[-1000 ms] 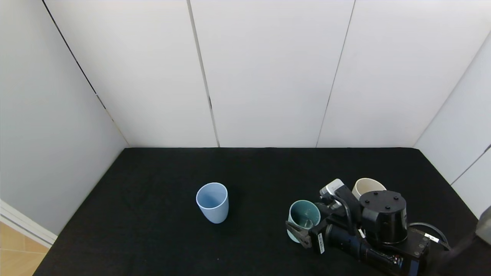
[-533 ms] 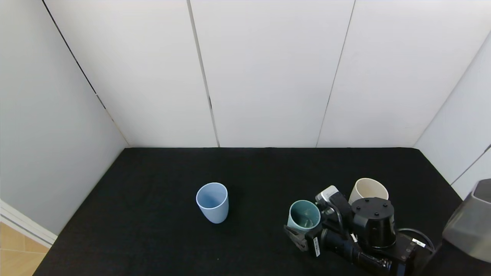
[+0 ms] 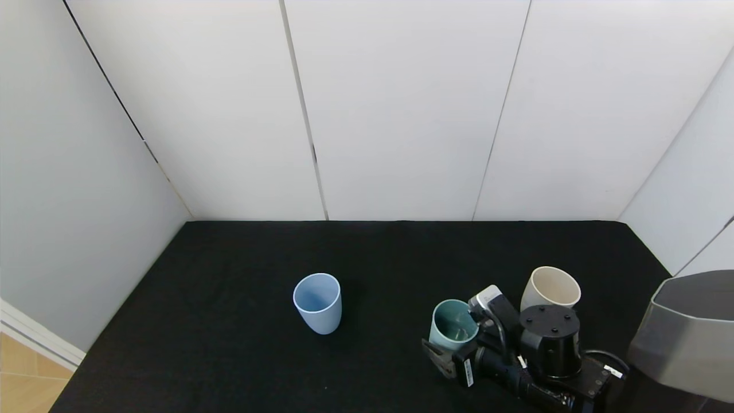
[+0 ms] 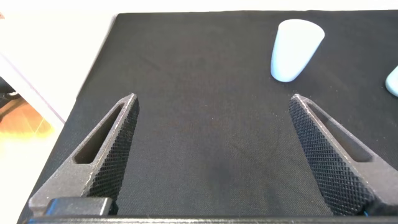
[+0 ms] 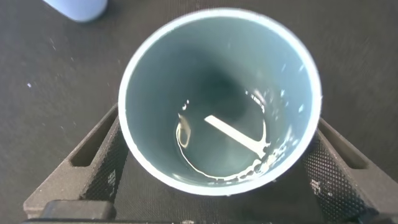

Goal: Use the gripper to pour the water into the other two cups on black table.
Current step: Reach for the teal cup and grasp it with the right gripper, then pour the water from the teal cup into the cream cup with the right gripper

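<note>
A teal-green cup (image 3: 453, 324) stands on the black table (image 3: 241, 355) at the front right, with a little water (image 5: 224, 146) glinting in its bottom. My right gripper (image 3: 453, 344) is open, with its fingers (image 5: 102, 165) on either side of that cup; I cannot tell if they touch it. The cream-white cup (image 3: 550, 289) stands just behind my right arm. The pale blue cup (image 3: 317, 303) stands alone at the middle left and also shows in the left wrist view (image 4: 296, 50). My left gripper (image 4: 212, 106) is open and empty over bare table.
White wall panels (image 3: 401, 115) close the table in at the back and sides. A grey housing (image 3: 682, 338) fills the front right corner. The table's left edge (image 4: 93, 81) drops to a wooden floor.
My right gripper has lowered around the teal-green cup. The grey housing has risen into view at the right. The three cups have not moved.
</note>
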Controlling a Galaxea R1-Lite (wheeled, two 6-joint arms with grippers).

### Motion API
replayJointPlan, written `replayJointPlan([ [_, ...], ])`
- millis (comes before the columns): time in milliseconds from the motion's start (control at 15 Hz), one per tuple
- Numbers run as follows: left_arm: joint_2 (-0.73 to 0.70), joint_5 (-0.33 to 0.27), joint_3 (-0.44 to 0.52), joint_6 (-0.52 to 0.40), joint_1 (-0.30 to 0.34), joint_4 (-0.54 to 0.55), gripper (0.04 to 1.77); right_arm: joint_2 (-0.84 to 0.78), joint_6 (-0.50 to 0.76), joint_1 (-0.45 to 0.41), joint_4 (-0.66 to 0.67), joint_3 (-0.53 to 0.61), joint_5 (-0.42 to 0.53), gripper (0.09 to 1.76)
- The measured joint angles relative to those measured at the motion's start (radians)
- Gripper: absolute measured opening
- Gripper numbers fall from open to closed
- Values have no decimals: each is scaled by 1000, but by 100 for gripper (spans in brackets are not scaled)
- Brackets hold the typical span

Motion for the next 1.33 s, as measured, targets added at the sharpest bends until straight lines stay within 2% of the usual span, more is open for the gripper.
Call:
replayJointPlan([
  [467,0,0,0,0,0,0,172,36,-1,0,-73,7,0,171],
  [800,0,0,0,0,0,0,172,48,-2,-1,-79,9,-1,171],
  [933,0,0,0,0,0,0,172,49,-2,-1,-79,9,-2,135],
  [1000,0,0,0,0,0,0,172,50,-1,-1,-81,8,-2,127],
  [1333,0,0,0,0,0,0,172,48,0,-3,-89,8,-1,121],
])
